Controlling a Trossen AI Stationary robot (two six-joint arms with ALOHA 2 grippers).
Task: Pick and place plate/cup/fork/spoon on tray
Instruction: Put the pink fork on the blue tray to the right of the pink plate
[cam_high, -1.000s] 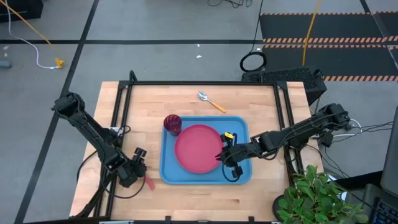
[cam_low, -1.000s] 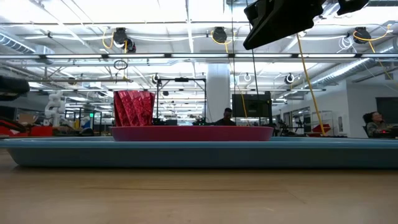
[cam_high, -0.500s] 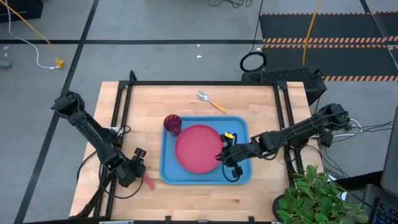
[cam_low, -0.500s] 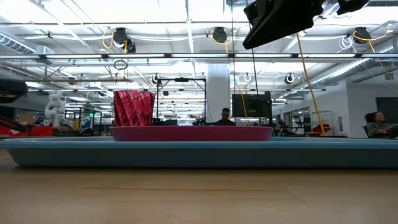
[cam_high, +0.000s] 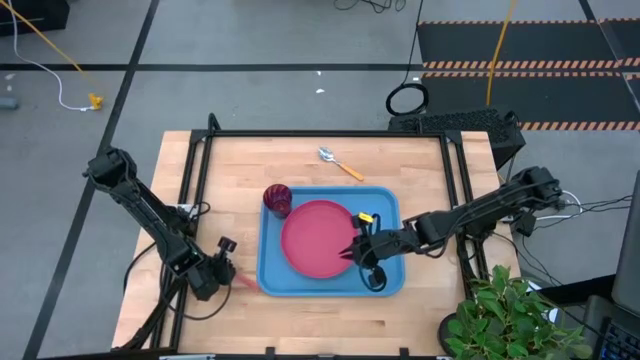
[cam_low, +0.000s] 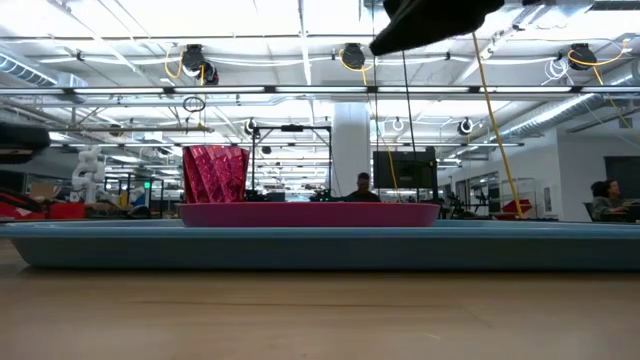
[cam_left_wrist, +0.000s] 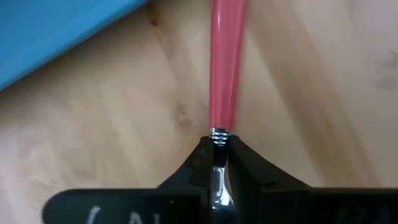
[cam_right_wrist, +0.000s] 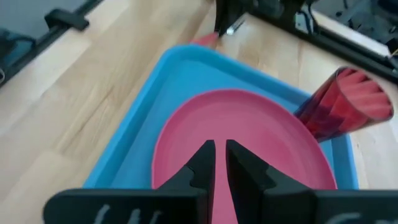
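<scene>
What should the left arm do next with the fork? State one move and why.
Probably lift it. The left gripper is shut on the fork at its metal neck, beside the tray; the fork seems to lie on the table, so raising it clears the rim.

A light wooden table with a black metal frame around its edge is standing on a grey floor. A big blue rectangular tray with rounded corners is lying flat near the middle of the table. A small spoon with a silver bowl and an orange handle is lying on the bare wood, a little way from the tray's far edge. A small fork with a pinkish-red handle is sitting low over the wood just beside the tray's left edge, its metal end pinched between dark fingers.
</scene>
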